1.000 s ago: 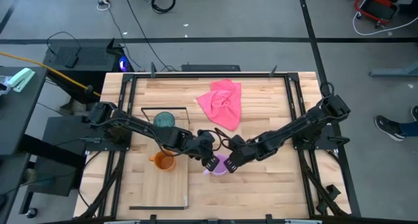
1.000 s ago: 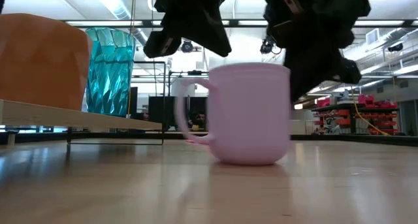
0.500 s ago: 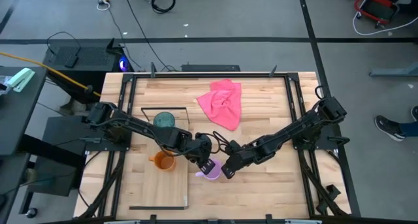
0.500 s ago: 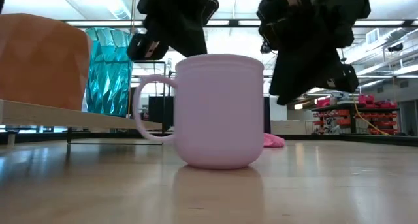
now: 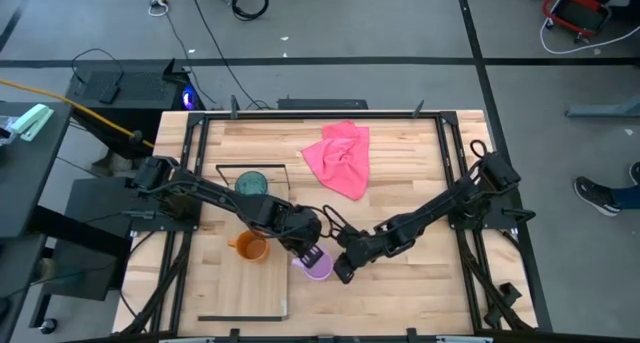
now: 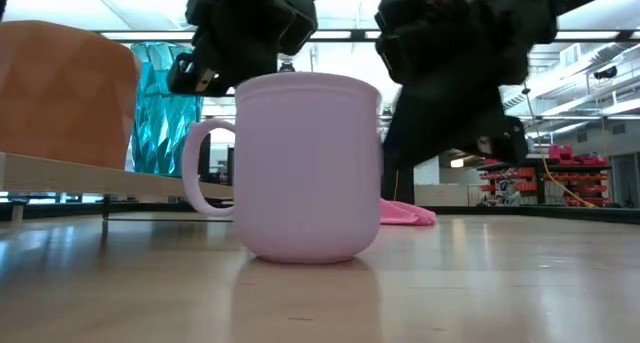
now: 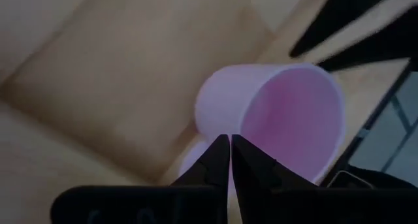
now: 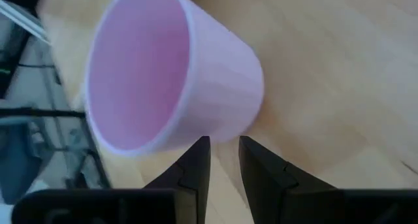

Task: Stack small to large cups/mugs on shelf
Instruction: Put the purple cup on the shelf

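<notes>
- The left gripper has its dark fingers pressed nearly together just above the lilac mug; whether they pinch its handle cannot be told.
- The right gripper stands partly open, empty, beside the mug's smooth wall.
- The mug stands upright on the slatted tabletop, just off the light-wood shelf.
- An orange mug and a faceted teal tumbler sit on the shelf.

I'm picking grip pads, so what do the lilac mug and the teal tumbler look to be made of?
Lilac mug: probably matte plastic or glazed ceramic; opaque, with a smooth, evenly coloured wall and soft sheen. Teal tumbler: likely glass or clear plastic; translucent, with faceted sides that let light through.
</notes>
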Controlling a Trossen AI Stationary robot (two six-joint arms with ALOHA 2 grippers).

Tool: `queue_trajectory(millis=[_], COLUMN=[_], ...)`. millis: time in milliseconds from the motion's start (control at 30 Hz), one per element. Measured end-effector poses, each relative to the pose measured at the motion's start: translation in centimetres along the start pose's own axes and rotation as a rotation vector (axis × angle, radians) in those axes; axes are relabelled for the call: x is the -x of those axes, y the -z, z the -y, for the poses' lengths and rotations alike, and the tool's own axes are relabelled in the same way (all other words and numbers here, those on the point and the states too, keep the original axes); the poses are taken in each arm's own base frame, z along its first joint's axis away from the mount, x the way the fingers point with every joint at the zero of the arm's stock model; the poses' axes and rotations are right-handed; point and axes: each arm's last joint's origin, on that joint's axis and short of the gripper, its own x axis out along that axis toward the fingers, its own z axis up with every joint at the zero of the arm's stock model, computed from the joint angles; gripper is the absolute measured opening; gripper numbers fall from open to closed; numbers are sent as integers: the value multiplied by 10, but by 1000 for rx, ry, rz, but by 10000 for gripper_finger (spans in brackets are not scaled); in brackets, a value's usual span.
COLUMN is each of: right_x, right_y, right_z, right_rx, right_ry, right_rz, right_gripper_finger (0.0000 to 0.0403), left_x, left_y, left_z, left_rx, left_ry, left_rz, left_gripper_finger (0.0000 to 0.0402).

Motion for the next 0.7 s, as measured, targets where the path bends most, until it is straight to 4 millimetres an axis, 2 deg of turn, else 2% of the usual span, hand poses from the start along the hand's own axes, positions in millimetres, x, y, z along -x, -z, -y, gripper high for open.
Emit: queue_trajectory(millis=[400,533,700], right_x=[2,8,13], right_y=[-5,5,25], right_z=[-2,-8,-14], right_rx=[13,33,49], right_ry=[-24,-43,-43], right_rz=[14,0,-36], right_gripper_finger=[89,89,88], left_x=[1,1,1], left_y=[0,1,1], left_z=[0,1,1], left_rx=[-18,-33,-93], left_ry=[5,17,36], left_rz=[-16,-36,-60], left_gripper_finger=[46,57,67])
